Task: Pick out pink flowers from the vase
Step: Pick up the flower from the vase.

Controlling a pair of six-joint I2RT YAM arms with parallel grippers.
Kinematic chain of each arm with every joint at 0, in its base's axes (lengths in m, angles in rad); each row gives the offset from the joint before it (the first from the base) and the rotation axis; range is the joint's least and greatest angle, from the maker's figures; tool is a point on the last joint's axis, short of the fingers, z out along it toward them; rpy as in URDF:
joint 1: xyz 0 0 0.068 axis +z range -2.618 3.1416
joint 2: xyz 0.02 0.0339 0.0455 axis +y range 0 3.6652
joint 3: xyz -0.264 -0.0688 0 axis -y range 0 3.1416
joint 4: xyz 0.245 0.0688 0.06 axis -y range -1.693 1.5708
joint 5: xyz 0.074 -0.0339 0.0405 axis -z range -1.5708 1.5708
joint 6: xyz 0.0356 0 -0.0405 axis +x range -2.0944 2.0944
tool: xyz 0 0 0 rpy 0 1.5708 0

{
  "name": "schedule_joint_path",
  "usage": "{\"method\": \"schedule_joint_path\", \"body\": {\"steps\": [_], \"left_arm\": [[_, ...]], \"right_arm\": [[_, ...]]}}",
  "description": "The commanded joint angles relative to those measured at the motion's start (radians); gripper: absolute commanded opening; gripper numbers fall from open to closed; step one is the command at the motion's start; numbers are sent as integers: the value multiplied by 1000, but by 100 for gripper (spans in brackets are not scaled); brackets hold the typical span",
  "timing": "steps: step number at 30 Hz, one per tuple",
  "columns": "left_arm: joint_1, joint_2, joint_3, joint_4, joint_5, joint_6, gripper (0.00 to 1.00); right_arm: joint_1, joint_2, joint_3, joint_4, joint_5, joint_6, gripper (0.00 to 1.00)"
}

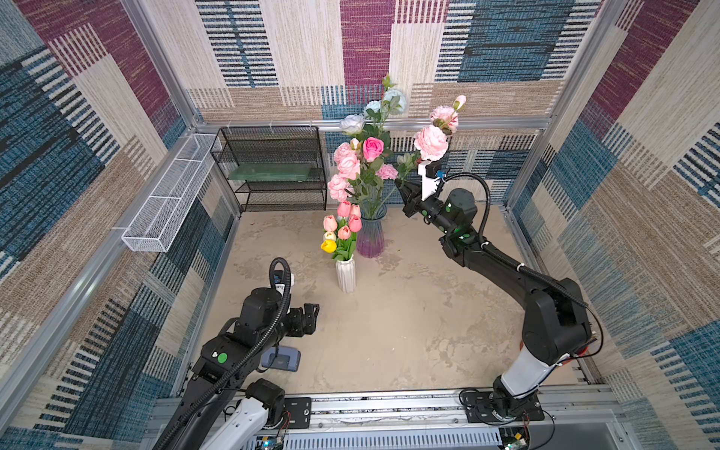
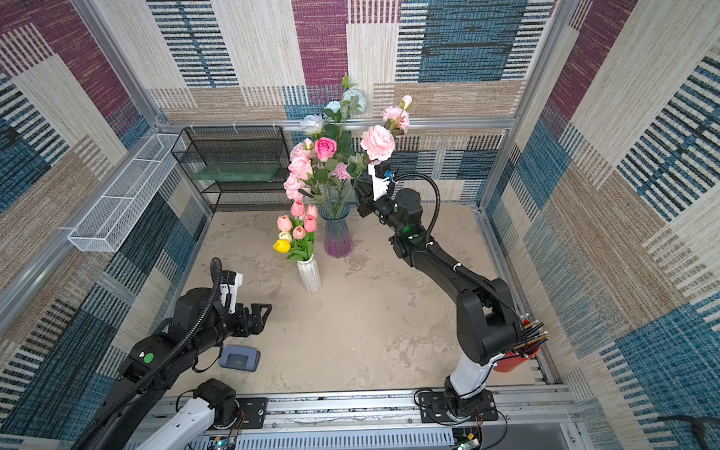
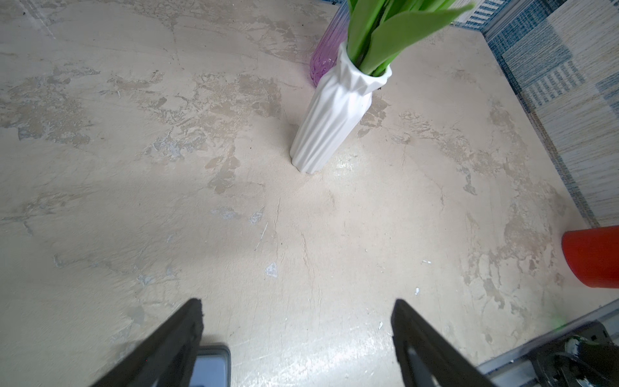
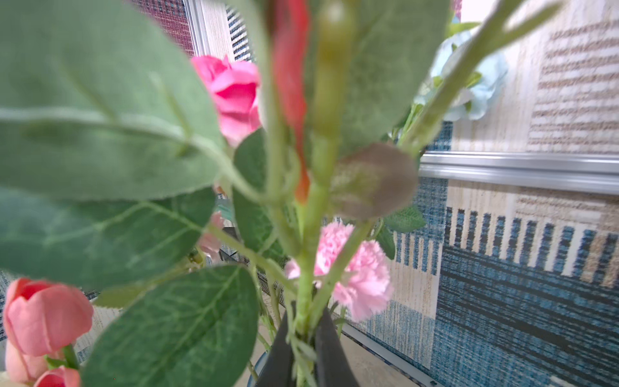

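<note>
The right pincer was clamped on the green stem of a pale-pink peony sprig, held up just beside the glass vase near the back edge of the bench. Whether the stem's lower end had cleared the rim could not be told. The left pincer stood apart and empty near the front left corner.

The task looked to be in its early part. No pink flower lay on the bench. More pale-pink peonies and a hot-pink rose stood in the glass vase, and salmon tulips stood in the white vase just in front of it.

The bench top was mottled beige, worn in patches. Patchwork carpet lined the walls. A black wire shelf stood at the back left corner, and a white mesh basket hung along the left wall.
</note>
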Motion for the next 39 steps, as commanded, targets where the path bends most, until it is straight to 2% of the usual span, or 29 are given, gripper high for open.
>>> {"method": "schedule_joint_path", "body": {"steps": [1, 4, 8, 17, 22, 28, 31, 34, 39], "left_arm": [[0, -10, 5, 9, -31, 2, 89], [0, -14, 20, -8, -56, -1, 89], [-1, -40, 39, -15, -21, 3, 89], [0, -78, 154, -30, 123, 27, 88], [-1, -62, 233, -40, 239, 64, 86], [-21, 1, 285, -38, 359, 129, 81], [-77, 64, 315, -39, 365, 159, 79], [-205, 117, 347, -38, 263, 183, 79], [-551, 254, 404, -24, -22, 236, 79]], "right_arm": [[-5, -61, 16, -91, 12, -33, 0], [-4, -132, 16, -138, 26, -38, 0], [-4, -236, 12, -200, 52, -19, 0], [-3, -465, -51, -252, 28, 7, 0], [8, -578, -83, -371, 21, 43, 0], [31, -711, -261, -424, -118, 125, 0], [83, -743, -333, -462, -153, 143, 0], [152, -767, -370, -517, -111, 144, 0], [212, -816, -435, -521, -83, 183, 0]]}}
